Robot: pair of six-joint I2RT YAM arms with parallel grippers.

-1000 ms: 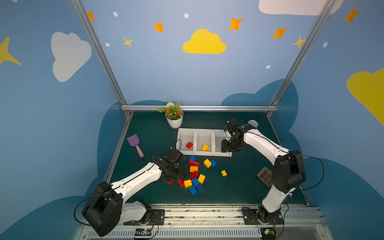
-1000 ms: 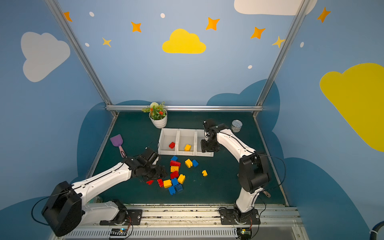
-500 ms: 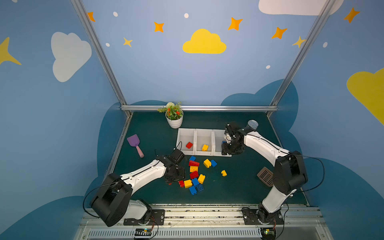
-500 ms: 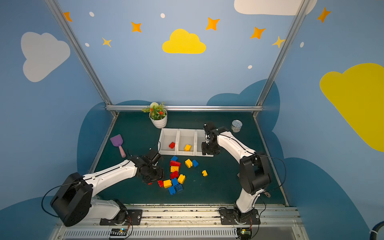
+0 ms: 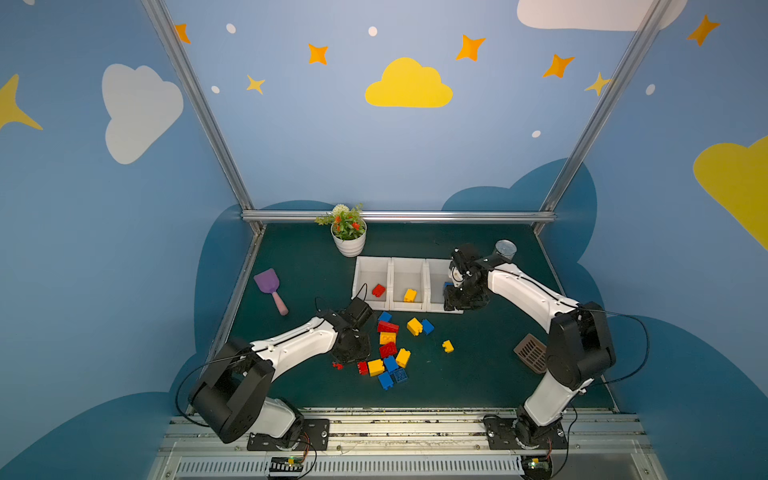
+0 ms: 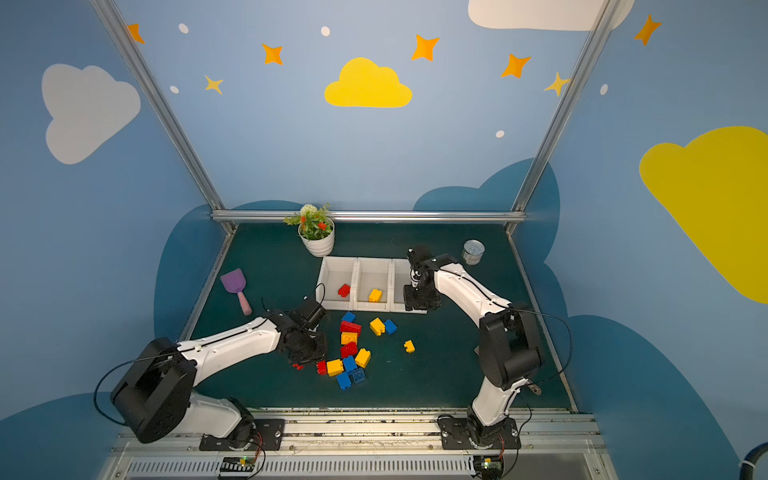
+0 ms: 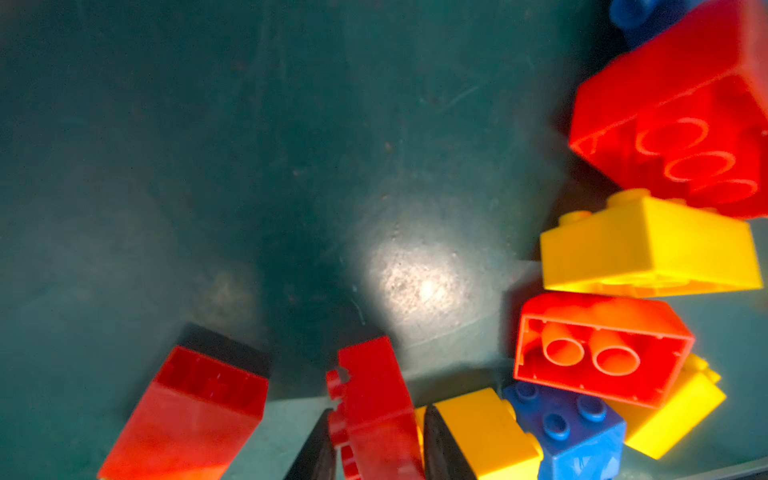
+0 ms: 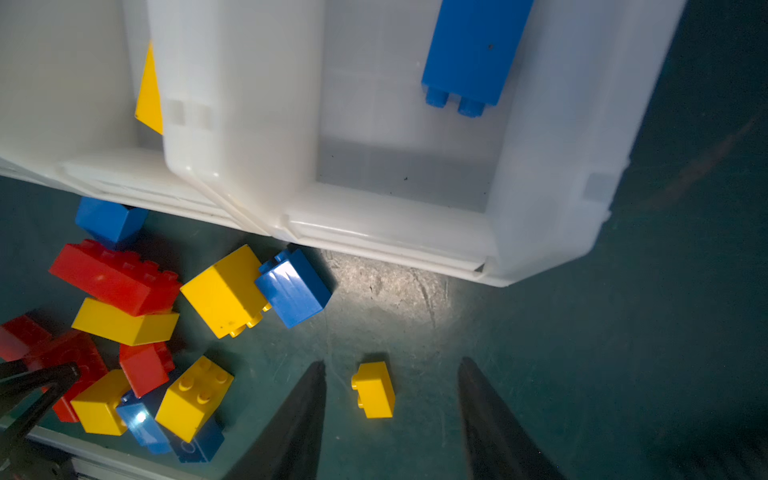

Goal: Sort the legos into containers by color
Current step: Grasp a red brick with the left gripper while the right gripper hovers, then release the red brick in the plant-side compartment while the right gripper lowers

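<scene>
Loose red, yellow and blue legos (image 5: pixel 388 349) lie piled on the green mat in front of the containers (image 5: pixel 372 259), three joined white bins. In both top views the left bin holds a red lego (image 5: pixel 378 290), the middle a yellow one (image 5: pixel 410 295). A blue lego (image 8: pixel 473 54) lies in the right bin. My left gripper (image 7: pixel 378 415) is low at the pile's left edge (image 6: pixel 318 357), shut on a red lego (image 7: pixel 372 390). My right gripper (image 8: pixel 391 363) hangs open over the right bin's front edge (image 5: pixel 457 301), high above a small yellow lego (image 8: pixel 374 395).
A white flower pot (image 5: pixel 349 245) stands behind the bins, and a silver can (image 5: pixel 505 249) sits at the back right. A purple scoop (image 5: pixel 270 286) lies on the left. A brown grate (image 5: pixel 530 353) rests near the right arm's base. Another red lego (image 7: pixel 187 407) lies beside my left gripper.
My left gripper has dropped to the pile's left edge and closed on a red lego. The right gripper has drifted slightly toward the bin's front edge, its jaws a little narrower.
</scene>
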